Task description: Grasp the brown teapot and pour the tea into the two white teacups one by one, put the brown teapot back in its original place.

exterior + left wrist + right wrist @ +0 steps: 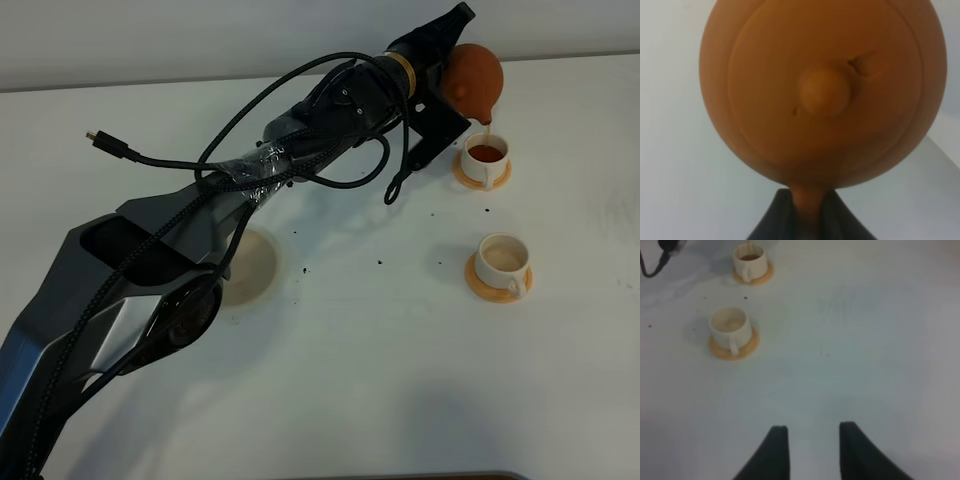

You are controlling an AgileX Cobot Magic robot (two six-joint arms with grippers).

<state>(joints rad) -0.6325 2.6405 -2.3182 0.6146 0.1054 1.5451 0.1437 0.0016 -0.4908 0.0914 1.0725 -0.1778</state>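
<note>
The brown teapot (476,76) hangs tilted at the far right, spout down over the far white teacup (486,156). A thin stream of tea (486,124) falls into that cup, which holds dark reddish liquid. My left gripper (441,88) is shut on the pot's stubby handle (808,204); the left wrist view is filled by the teapot's lid and knob (822,92). The near white teacup (501,260) stands on its orange saucer and looks empty. The beige coaster (250,266) lies partly under my left arm. My right gripper (812,450) is open over bare table, both teacups (749,262) (730,327) ahead of it.
A black cable with a plug (101,139) is looped over my left arm. Small dark specks (380,263) dot the white tabletop between the coaster and the cups. A pale wall rises behind the table's far edge.
</note>
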